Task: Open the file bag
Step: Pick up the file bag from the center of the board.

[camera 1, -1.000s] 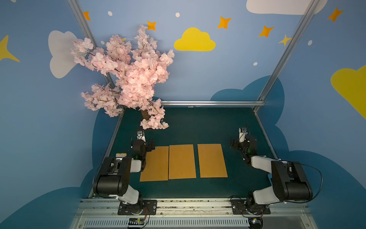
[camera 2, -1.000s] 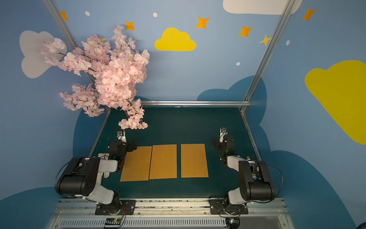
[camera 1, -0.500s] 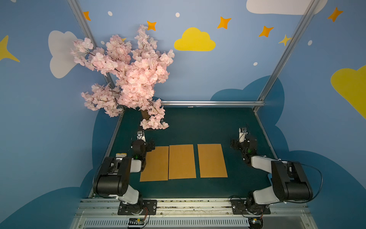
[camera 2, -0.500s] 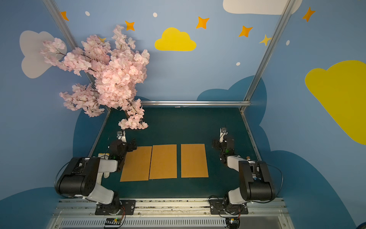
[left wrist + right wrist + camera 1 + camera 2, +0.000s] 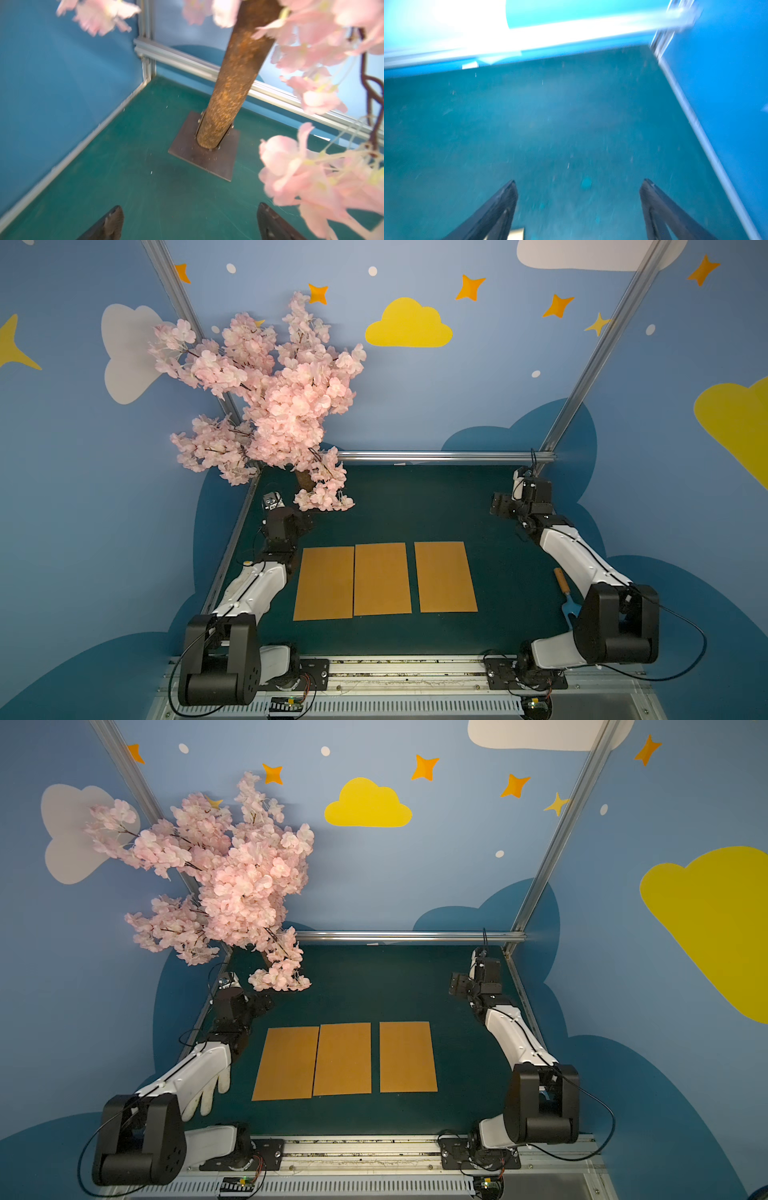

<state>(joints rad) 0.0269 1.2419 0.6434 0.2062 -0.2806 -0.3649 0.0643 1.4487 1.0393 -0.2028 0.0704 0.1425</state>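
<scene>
Three flat brown kraft-paper file bags (image 5: 381, 578) lie side by side on the near middle of the dark green counter (image 5: 415, 506), well apart from both pairs of jaws. The left jaws stand wide apart and empty by the brown trunk (image 5: 232, 83) of the pink blossom tree (image 5: 282, 406) at the far left corner, and the right jaws are likewise apart and empty near the far right edge. Blue walls painted with yellow clouds (image 5: 409, 325) and orange stars rise behind a silver aluminium frame (image 5: 444, 456).
</scene>
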